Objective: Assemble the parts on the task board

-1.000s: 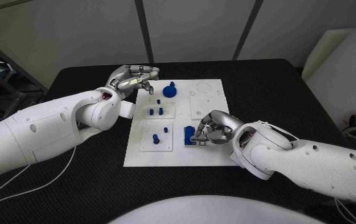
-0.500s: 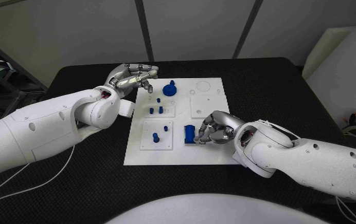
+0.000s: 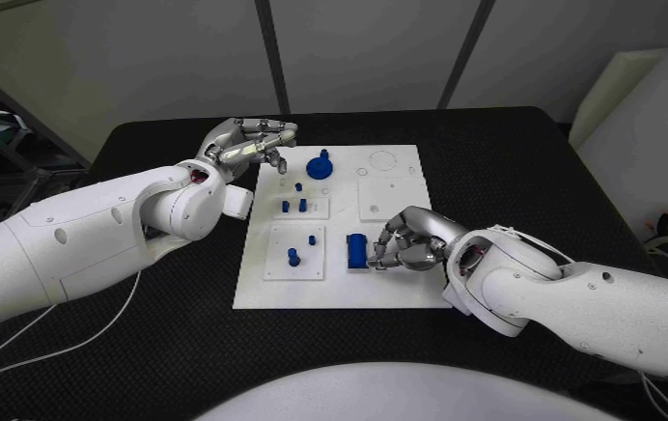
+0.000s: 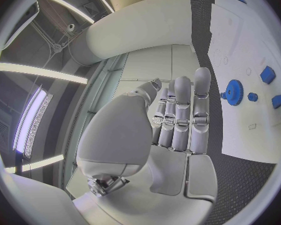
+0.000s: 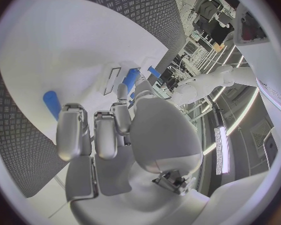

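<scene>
The task board (image 3: 341, 291), a white plate, lies in the middle of the black table (image 3: 515, 160).

Left robot hand (image 3: 251, 146): held above the table just off the board's far left corner, holding nothing. In the left wrist view its fingers (image 4: 181, 115) lie straight and side by side, so it reads as open. A blue gear (image 3: 320, 167) with a knob on top stands on the board near this hand, apart from it.

Right robot hand (image 3: 408, 239): low over the near right part of the board, fingers curled inward. Its fingertips (image 3: 378, 259) sit right beside a blue cylinder (image 3: 356, 249) that lies on its side in the near middle of the board. Whether they actually grip it or only touch it I cannot tell; the right wrist view shows the curled fingers (image 5: 109, 130) over the white board with a blue piece just beyond them.

Small blue pegs (image 3: 293, 208) stand in a raised white block in the left middle of the board. Another blue peg (image 3: 292, 258) stands in the near left block.
</scene>
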You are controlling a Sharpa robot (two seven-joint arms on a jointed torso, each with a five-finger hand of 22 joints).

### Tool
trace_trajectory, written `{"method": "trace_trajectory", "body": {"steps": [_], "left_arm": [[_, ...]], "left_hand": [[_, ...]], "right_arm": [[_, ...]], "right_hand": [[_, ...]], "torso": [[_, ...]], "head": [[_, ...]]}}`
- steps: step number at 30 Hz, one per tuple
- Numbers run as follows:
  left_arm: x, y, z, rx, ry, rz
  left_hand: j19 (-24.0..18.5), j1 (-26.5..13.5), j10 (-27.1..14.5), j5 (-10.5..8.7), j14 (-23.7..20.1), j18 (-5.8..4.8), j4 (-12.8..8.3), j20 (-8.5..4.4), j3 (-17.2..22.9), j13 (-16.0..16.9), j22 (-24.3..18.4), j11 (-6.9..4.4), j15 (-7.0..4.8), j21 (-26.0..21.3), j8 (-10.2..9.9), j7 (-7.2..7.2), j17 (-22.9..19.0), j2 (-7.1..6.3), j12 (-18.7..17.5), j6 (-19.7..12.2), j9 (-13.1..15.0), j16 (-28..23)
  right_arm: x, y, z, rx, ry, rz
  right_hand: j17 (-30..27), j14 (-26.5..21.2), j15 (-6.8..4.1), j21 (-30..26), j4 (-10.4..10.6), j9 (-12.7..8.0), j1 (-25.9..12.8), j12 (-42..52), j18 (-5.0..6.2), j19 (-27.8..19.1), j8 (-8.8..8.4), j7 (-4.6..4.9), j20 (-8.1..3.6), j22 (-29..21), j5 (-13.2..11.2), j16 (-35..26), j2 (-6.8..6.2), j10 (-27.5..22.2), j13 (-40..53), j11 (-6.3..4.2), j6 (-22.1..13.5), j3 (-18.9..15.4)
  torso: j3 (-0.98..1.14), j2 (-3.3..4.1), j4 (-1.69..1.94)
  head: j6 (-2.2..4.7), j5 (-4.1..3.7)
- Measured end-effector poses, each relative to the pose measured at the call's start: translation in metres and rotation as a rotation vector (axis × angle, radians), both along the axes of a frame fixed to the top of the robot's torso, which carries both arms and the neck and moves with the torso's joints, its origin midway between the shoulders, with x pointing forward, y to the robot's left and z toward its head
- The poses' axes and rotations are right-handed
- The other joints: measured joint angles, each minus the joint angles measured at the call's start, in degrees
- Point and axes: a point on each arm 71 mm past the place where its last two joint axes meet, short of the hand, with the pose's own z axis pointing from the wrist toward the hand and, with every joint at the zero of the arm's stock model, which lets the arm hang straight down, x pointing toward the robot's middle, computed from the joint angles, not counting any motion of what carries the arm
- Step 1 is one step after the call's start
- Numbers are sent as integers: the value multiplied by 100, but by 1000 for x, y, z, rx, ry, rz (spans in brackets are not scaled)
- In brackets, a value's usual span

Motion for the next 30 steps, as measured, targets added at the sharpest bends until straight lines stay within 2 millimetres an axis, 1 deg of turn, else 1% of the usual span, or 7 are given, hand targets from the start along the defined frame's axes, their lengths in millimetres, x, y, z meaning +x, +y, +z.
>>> {"method": "trace_trajectory", "body": {"steps": [2, 6, 10, 12, 18, 24, 30], "left_arm": [[0, 0, 0, 0, 0, 0], [0, 0, -1, 0, 1, 0], [-1, -1, -1, 0, 3, -1], [-1, -1, -1, -1, 3, -3], [-2, -2, -2, -2, 4, -5], [-3, -3, -4, -3, 9, -6], [-3, -3, -6, -3, 12, -7]], "left_hand": [[0, 0, 0, 0, 0, 0, 0, 0, 0, 0, 0, 0, 0, 0, 0, 0, 0, 0, 0, 0, 0, 0], [0, 0, 0, 0, 0, 0, 0, 0, 0, 0, 0, 0, 0, 0, 0, 0, 0, 0, 0, 0, -2, 0], [0, 0, 0, 0, 0, 0, 0, 0, 0, -1, -5, 0, 0, 0, 0, 0, 1, 0, 0, 0, -6, 0], [0, 0, 0, 0, 0, 0, 0, 0, 0, -1, -5, 0, 0, 0, 0, 0, -1, 0, 0, 0, -6, 0], [0, 0, 0, 0, 0, 0, 0, 0, 0, -1, -4, 0, 0, 0, 0, 0, -4, 0, 0, 0, -5, 0], [0, 0, 0, 0, 0, 0, 0, 0, 0, -1, -4, 0, 0, 0, 0, 0, -4, 0, 0, 0, -5, 0], [0, 0, 0, 0, 0, 0, 0, 0, 0, 4, -4, 0, 0, 0, 0, 0, -4, 0, 0, 0, -5, 0]], "right_arm": [[-2, -6, 3, 17, -8, 3], [-5, -22, 8, 40, -18, -3], [-6, -43, 13, 36, -28, -26], [-6, -53, 13, 25, -31, -42], [-5, -73, 14, -29, -58, -73], [-2, -77, 13, -88, -95, -88], [2, -77, 11, -135, -115, -110]], "right_hand": [[0, 1, 4, 0, 0, -79, 1, -62, 0, -30, -158, 66, 30, 0, 39, 0, 1, -42, -1, 42, -166, 0], [-1, -1, 146, 0, -20, -314, 134, -173, 0, -47, -611, 198, 115, -1, 52, 0, 134, -130, -200, 156, -312, 20], [-1, 10, 196, -26, -13, -588, 200, -328, 0, -58, -1114, 305, 166, -1, 52, -22, 200, -185, -372, 228, -206, 28], [-1, 10, 196, -26, -2, -667, 212, -371, 0, -78, -1240, 322, 187, -1, 52, -26, 212, -202, -387, 245, -182, 39], [-1, 10, 196, -26, 42, -804, 170, -395, 0, -77, -1419, 297, 186, -1, 52, -26, 170, -202, -406, 245, 58, -6], [-1, 10, 196, -26, 192, -877, 51, -395, 0, -77, -1509, 270, 186, -1, 192, -53, 91, -170, -367, 212, 233, -125], [-2, 10, 196, -50, 285, -899, -49, -395, 0, -77, -1517, 243, 185, -1, 201, -74, 29, -170, -366, 212, 328, -219]], "torso": [[1, -4, -7], [0, -15, -13], [0, -23, -16], [1, -29, -20], [-3, -34, -27], [6, -30, -35], [2, -26, -27]], "head": [[6, 1], [19, -23], [41, -66], [52, -90], [90, -188], [111, -235], [112, -255]]}}
